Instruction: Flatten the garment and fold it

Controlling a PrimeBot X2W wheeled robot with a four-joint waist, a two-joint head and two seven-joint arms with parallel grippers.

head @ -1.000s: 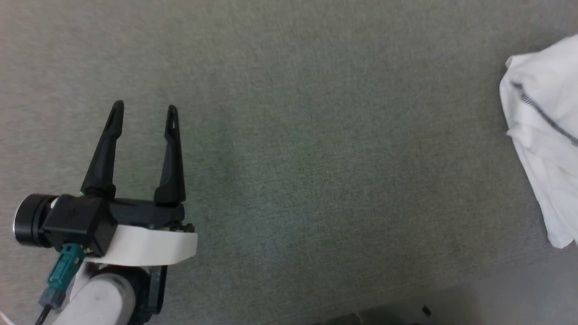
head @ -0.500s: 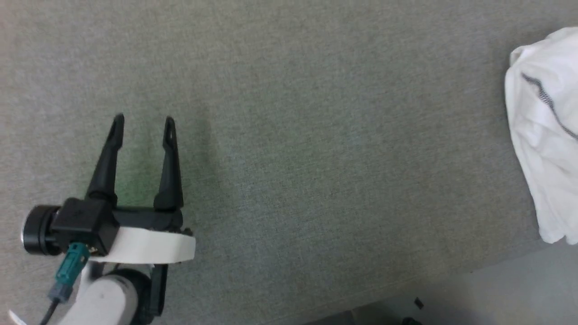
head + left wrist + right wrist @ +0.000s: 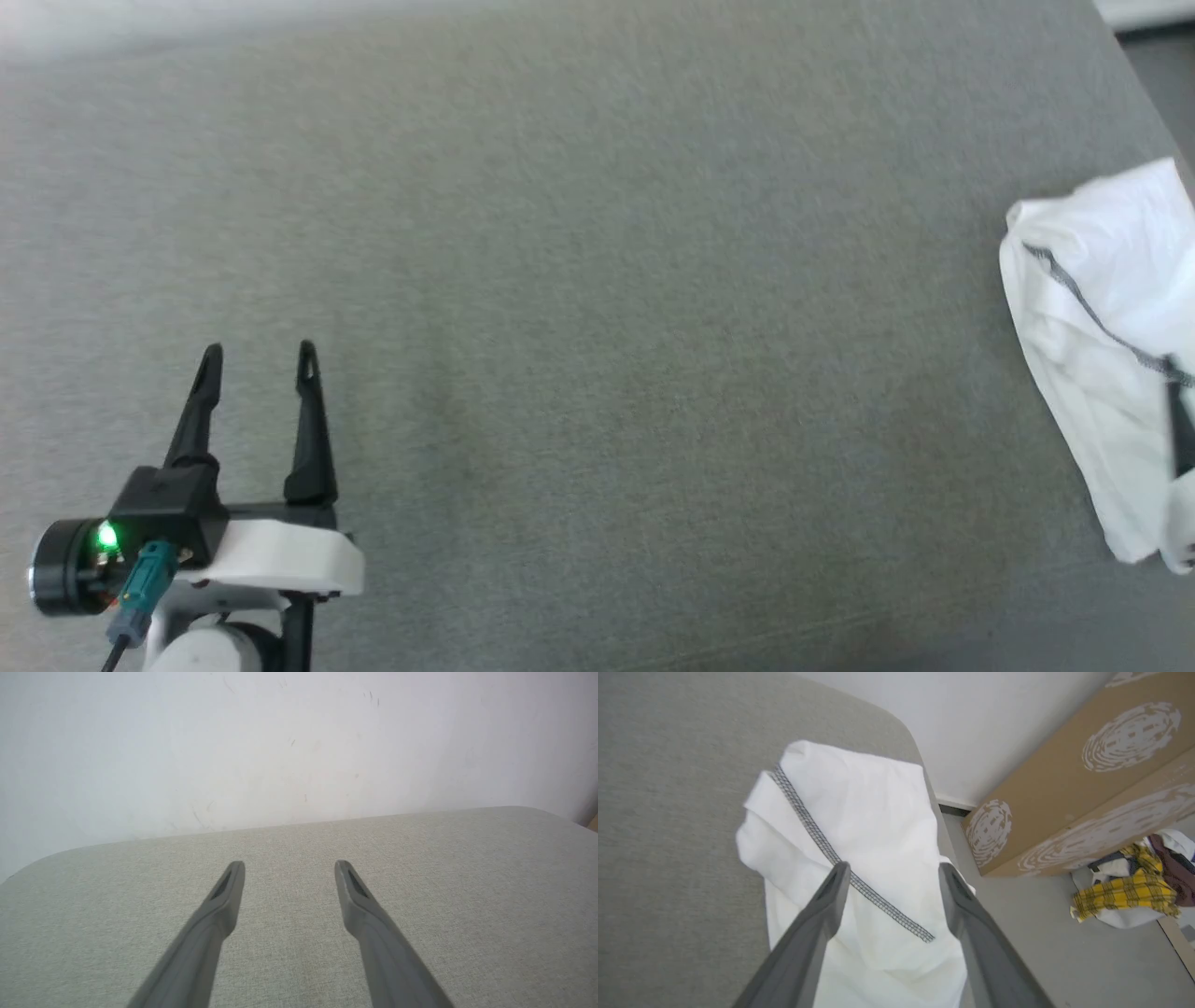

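- The left gripper (image 3: pixel 260 349) hangs spread wide, empty, above the grey table (image 3: pixel 597 280).
- The shirt (image 3: pixel 878 812) lies bunched at the table's right edge.
- The right gripper (image 3: pixel 893 867) is spread wide over it, seemingly gripping nothing.

Worktop (image 3: pixel 597 280): grey woven fabric cover with rounded far corners.
Wall (image 3: pixel 280 742): white and matt with faint scuffs, rising behind the worktop's far edge.
Floor (image 3: pixel 1041 942): smooth grey, beyond the worktop's right edge.
Cardboard box (image 3: pixel 1087 779): brown with white whorl prints, on the floor near the wall.
Clothes heap (image 3: pixel 1134 896): yellow checked, white and dark red cloth, beside the box.
Light: soft and even.
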